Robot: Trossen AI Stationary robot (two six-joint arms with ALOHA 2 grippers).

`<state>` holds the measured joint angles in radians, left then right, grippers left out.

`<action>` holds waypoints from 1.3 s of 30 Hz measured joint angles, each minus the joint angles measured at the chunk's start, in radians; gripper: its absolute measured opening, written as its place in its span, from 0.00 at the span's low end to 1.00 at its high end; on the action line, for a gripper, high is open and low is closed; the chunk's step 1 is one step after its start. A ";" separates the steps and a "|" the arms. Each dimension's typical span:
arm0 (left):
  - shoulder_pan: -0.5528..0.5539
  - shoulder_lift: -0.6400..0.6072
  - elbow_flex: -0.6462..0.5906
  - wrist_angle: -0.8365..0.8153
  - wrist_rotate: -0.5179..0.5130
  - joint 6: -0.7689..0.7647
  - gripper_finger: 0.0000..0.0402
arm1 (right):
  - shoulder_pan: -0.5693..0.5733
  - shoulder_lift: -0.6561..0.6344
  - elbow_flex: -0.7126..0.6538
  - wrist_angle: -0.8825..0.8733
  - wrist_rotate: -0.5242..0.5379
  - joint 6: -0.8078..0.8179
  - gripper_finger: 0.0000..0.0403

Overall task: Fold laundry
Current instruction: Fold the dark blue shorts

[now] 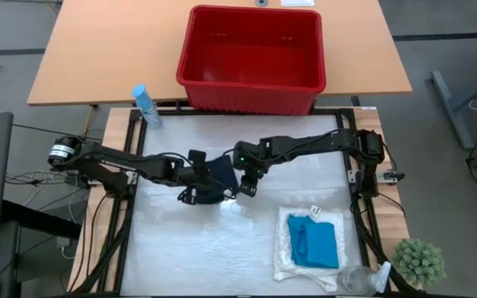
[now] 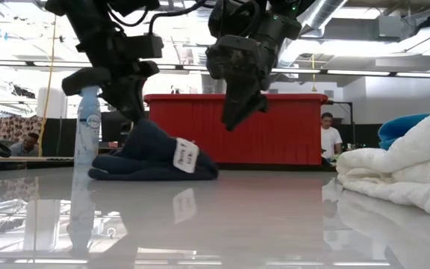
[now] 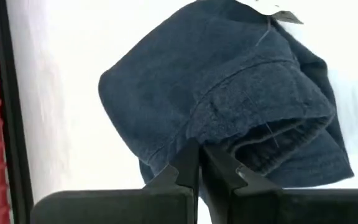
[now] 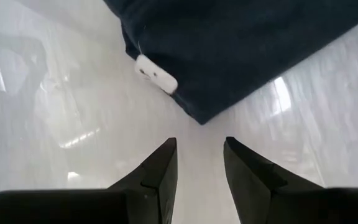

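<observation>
Red basket (image 1: pixel 251 58) on the wooden table beyond the far edge of the white surface (image 1: pixel 180 248). Cream cloth (image 1: pixel 309 248) folded near the right front corner, with the blue garment (image 1: pixel 316 242) lying on top. Navy garment (image 1: pixel 215 180) bunched near the middle, one edge pulled up into a peak, white tag (image 2: pixel 186 156) showing on its side. Left gripper (image 3: pixel 199 167) at that raised fold, fingers pressed together, pinching navy cloth. Right gripper (image 4: pixel 199 163) just beside the navy garment, above the surface, fingers apart, gripping nothing. Spray bottle (image 1: pixel 146 105) at the far left corner.
</observation>
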<state>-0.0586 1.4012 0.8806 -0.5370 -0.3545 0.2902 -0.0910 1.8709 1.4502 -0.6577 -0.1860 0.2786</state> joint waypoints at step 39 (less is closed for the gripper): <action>0.011 0.005 0.013 -0.275 -0.001 -0.130 0.03 | -0.055 0.069 0.000 0.487 -0.168 -0.130 0.38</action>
<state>-0.0472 1.4059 0.8940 -0.8122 -0.3553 0.1600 -0.1462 1.9404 1.4502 -0.1707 -0.3537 0.1483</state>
